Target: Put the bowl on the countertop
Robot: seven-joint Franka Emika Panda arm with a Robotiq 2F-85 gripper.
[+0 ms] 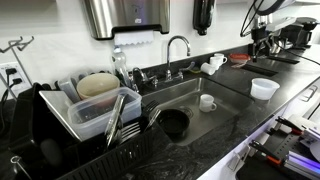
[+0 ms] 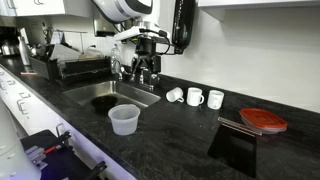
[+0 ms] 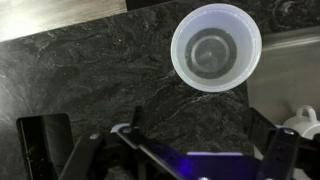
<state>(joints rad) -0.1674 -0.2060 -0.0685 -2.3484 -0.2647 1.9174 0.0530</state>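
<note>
The black bowl (image 1: pixel 173 123) sits in the steel sink basin (image 1: pixel 190 95); it also shows as a dark round shape in the sink in an exterior view (image 2: pixel 103 102). It is out of the wrist view. The black speckled countertop (image 2: pixel 180 130) runs beside the sink and fills the wrist view (image 3: pixel 100 80). My gripper (image 2: pixel 148 72) hangs high above the counter beside the sink. In the wrist view its fingers (image 3: pixel 200 135) are spread wide with nothing between them, over bare counter.
A white translucent bowl (image 3: pixel 215 47) stands on the counter by the sink, seen in both exterior views (image 1: pixel 264 88) (image 2: pixel 124 119). A small white cup (image 1: pixel 207 102) is in the sink. Mugs (image 2: pixel 196 97), a red lid (image 2: pixel 263 120), a faucet (image 1: pixel 177 52) and a dish rack (image 1: pixel 95 105) are nearby.
</note>
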